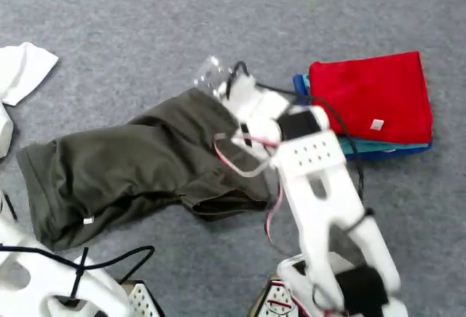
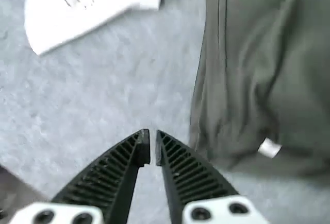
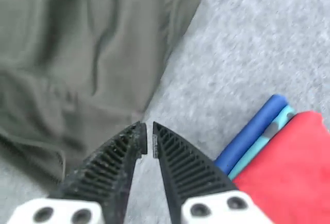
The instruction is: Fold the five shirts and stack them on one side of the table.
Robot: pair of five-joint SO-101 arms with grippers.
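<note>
The right arm (image 1: 328,200) is built of white plastic segments with black motor blocks at the joints, a flat white plate (image 1: 312,153) dotted with small holes, and black and pink-and-white cables looping along it. The left arm (image 1: 40,282) is white too, with thin black cables trailing over it. Each arm's jaws are black, tapering to points with ribbed inner faces, and sit on white mounts with dark round screw holes.
</note>
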